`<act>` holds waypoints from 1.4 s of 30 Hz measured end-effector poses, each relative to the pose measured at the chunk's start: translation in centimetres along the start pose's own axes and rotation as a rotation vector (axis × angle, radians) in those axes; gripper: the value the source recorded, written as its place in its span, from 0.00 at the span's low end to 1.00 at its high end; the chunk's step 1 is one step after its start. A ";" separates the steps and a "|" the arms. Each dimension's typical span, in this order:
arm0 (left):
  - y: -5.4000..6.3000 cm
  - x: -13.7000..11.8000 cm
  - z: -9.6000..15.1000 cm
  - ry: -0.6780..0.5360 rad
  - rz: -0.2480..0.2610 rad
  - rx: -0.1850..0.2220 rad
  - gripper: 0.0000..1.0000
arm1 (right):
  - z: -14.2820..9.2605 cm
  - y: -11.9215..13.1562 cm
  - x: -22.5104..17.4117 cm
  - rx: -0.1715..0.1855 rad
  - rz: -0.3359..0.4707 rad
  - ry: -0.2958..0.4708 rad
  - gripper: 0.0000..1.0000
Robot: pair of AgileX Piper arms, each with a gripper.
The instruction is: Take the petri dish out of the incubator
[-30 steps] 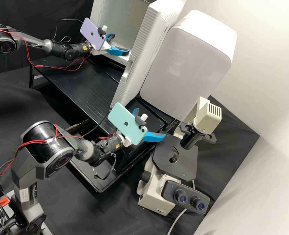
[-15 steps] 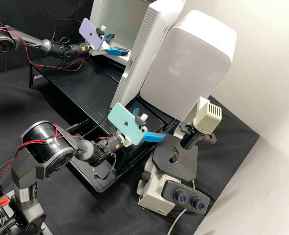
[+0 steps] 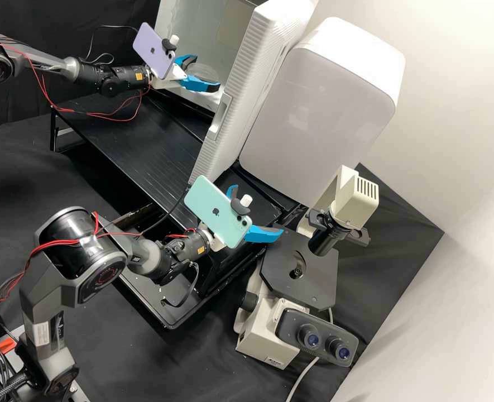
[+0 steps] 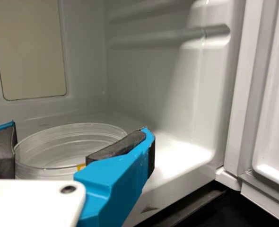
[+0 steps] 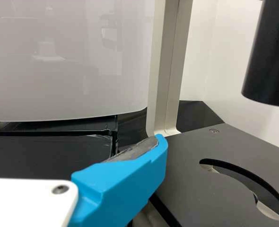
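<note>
The clear round petri dish [image 4: 64,142] sits low inside the white incubator [image 3: 202,28], just above its floor near the open front. My left gripper [image 4: 68,146] is shut on the petri dish, one dark pad pressed to each side of its rim. In the high view the left gripper [image 3: 197,73] is at the incubator's mouth with the petri dish [image 3: 205,69] showing between its blue fingers. My right gripper [image 3: 258,218] stands open with nothing in it at the bench's near end, one of its fingers [image 5: 130,165] over the edge of the microscope stage [image 5: 215,156].
The ribbed incubator door [image 3: 247,84] hangs open to the right of the left gripper. A large white housing [image 3: 319,106] stands beside it. The microscope [image 3: 291,324] with its black stage [image 3: 302,273] is at the front right. A black shelf [image 3: 140,145] runs between the arms.
The left arm has lifted and drawn slightly back at the incubator mouth, and the petri dish now shows between its fingers. The right arm has not moved.
</note>
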 end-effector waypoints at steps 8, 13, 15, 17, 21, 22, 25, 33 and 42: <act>-0.1 -0.4 0.1 -0.006 -0.014 0.007 0.00 | 0.0 0.0 0.0 0.000 0.000 0.000 1.00; -0.6 -0.8 0.0 -0.002 -0.034 0.007 0.00 | 0.0 0.0 0.0 0.000 0.000 0.000 1.00; -0.9 -1.1 0.1 -0.005 -0.045 0.000 0.00 | 0.0 0.0 0.0 0.000 0.000 0.000 1.00; -1.2 -1.5 0.3 -0.010 -0.056 -0.005 0.00 | 0.0 0.0 0.0 0.000 0.000 0.000 1.00; -1.7 -3.0 1.3 -0.042 -0.062 -0.006 0.00 | 0.0 0.0 0.0 0.000 0.000 0.000 1.00; -1.6 -3.2 1.5 -0.048 -0.059 -0.005 0.00 | 0.0 0.0 0.0 0.000 0.000 0.000 1.00; -2.2 -4.6 2.6 -0.089 -0.073 0.007 0.00 | 0.0 0.0 0.0 0.000 0.000 0.000 1.00; -2.8 -7.7 4.7 -0.169 -0.100 0.053 0.00 | 0.0 0.0 0.0 0.000 0.000 0.000 1.00; -3.9 -11.2 5.4 -0.198 -0.156 0.063 0.00 | 0.0 0.0 0.0 0.000 0.000 0.000 1.00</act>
